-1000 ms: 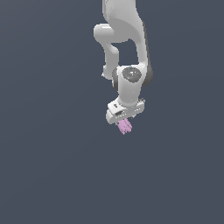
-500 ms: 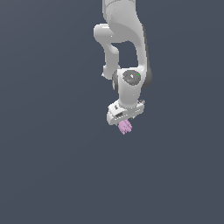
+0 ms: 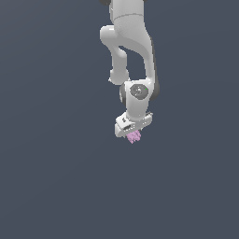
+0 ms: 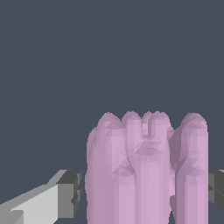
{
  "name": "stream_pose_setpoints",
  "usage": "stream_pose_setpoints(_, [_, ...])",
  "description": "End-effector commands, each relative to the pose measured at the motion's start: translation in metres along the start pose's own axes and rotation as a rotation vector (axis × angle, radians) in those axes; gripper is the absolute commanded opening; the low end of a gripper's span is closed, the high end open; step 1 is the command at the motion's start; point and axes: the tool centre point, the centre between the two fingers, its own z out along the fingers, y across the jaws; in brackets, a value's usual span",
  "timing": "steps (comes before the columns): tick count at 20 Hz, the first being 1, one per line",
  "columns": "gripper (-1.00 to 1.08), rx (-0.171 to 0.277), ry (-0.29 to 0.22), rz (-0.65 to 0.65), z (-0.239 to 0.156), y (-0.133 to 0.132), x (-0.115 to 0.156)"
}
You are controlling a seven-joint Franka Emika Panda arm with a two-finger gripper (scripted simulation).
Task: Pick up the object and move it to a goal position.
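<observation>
Gripper [image 3: 134, 136] open around the pink lumpy object [image 3: 134, 136], just right of frame centre under the white arm [image 3: 133, 51], fingers [image 4: 65, 194] at both its sides.

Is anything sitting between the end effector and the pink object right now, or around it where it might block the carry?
Nothing visible does. The pink object sits directly between the end effector's fingers, with no other thing around it in either view, only plain dark background. No goal marker is visible, so the path there cannot be judged.
</observation>
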Motion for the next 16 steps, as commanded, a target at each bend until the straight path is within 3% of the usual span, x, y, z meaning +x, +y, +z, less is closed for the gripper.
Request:
stream_pose_setpoints(1, [1.0, -0.001, 0.001, 0.0, 0.0023, 0.0002, 0.0007])
stream_pose_setpoints(2, [-1.0, -0.001, 0.001, 0.0, 0.0023, 0.0002, 0.0007])
stream_pose_setpoints(16, [-1.0, -0.001, 0.002, 0.0, -0.0026, 0.0055, -0.0012])
